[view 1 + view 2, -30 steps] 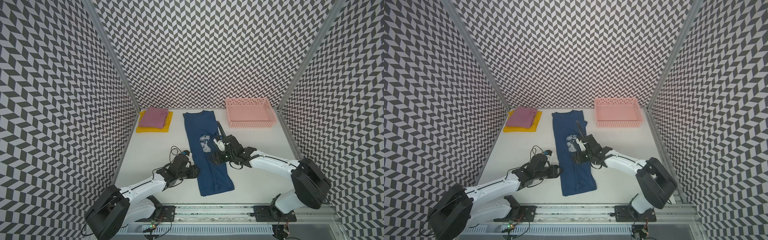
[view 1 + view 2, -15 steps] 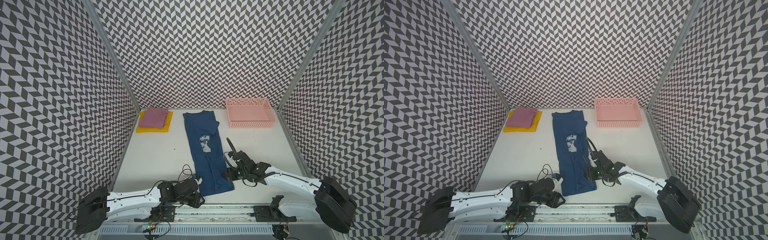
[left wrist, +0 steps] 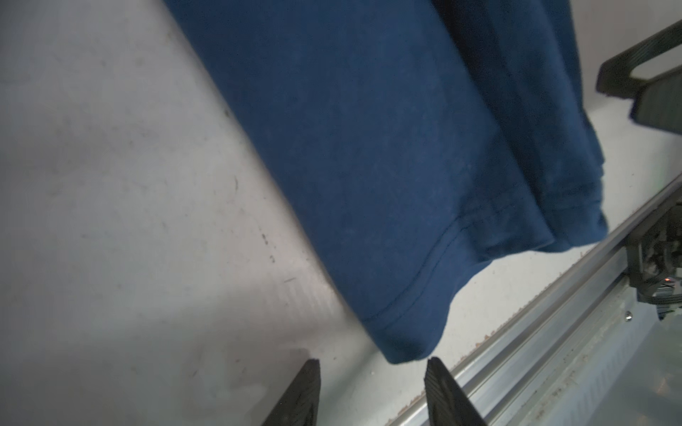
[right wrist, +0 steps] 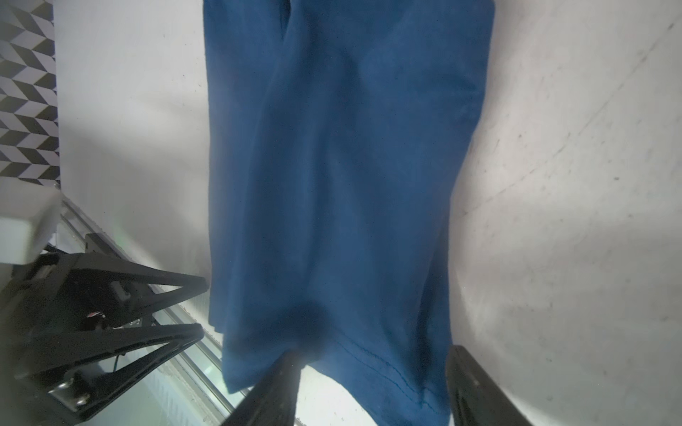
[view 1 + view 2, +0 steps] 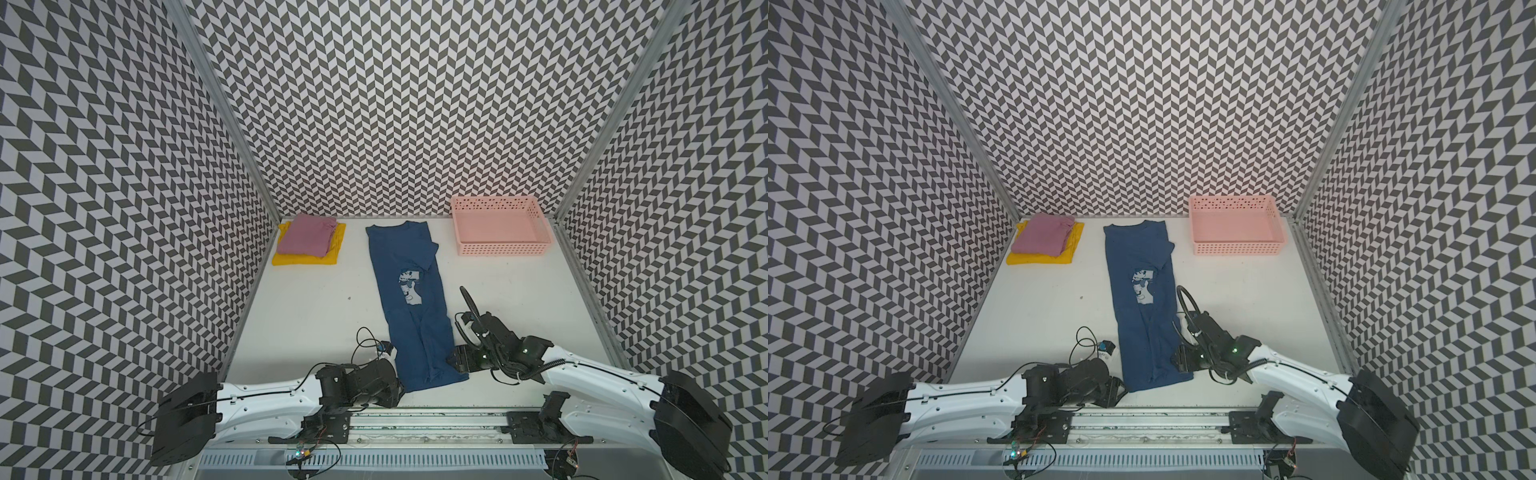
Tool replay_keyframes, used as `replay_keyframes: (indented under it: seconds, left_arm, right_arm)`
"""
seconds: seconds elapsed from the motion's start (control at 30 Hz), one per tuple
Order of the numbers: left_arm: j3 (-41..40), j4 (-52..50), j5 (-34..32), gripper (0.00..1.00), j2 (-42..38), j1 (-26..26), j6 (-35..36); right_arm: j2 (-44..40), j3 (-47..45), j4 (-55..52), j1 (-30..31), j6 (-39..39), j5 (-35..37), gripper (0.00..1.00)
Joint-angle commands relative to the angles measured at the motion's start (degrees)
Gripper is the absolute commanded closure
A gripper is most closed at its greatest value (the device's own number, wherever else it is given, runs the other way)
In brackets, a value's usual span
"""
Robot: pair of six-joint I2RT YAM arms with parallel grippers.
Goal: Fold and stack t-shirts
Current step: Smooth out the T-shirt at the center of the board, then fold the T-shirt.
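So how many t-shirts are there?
3: a navy t-shirt lying long in the middle, and a mauve-pink t-shirt folded atop a yellow t-shirt at the far left. Others could hide in that stack.

Three t-shirts: one navy shirt (image 5: pixel 415 316), one mauve-pink shirt (image 5: pixel 307 235), one yellow shirt (image 5: pixel 305 258); one pink basket (image 5: pixel 500 248).

left gripper (image 3: pixel 371 363) and right gripper (image 4: pixel 372 352) sit low, jaws parted, facing inward.

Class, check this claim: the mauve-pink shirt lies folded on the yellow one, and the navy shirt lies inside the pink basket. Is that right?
No. The navy shirt lies on the white table beside the pink basket, not inside it, as both top views show. The rest holds.
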Motion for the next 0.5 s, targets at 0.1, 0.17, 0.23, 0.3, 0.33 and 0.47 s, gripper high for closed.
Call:
replay_keyframes:
  seconds: [0.1, 0.17, 0.23, 0.3, 0.33, 0.47]
  left_arm:
    - [-3.2, 9.3, 0.7, 0.53, -1.1, -0.3, 0.2]
    - [-3.0, 9.3, 0.8, 0.54, -0.5, -0.3, 0.5]
    - [-3.0, 10.1, 0.6, 0.54, 0.2, -0.3, 1.0]
    - [-2.7, 11.3, -0.4, 0.54, 1.2, -0.2, 2.0]
    - [-2.5, 11.8, -0.6, 0.54, 1.8, -0.2, 2.4]
    - [-1.4, 13.5, -0.8, 0.54, 5.5, -0.1, 3.9]
  right_arm:
    - [-2.1, -2.8, 2.3, 1.1, 2.6, 0.5, 0.38]
    - [-2.7, -3.6, 3.1, 1.2, 3.1, 0.1, 0.38]
    - [-3.0, -4.3, 3.9, 1.3, 3.4, -0.3, 0.38]
    - [-2.6, -4.7, 4.4, 1.6, 3.5, -0.5, 0.38]
    - [-2.5, -4.8, 4.4, 1.7, 3.5, -0.5, 0.38]
    - [-2.7, -5.1, 4.8, 2.3, 3.8, -0.6, 0.38]
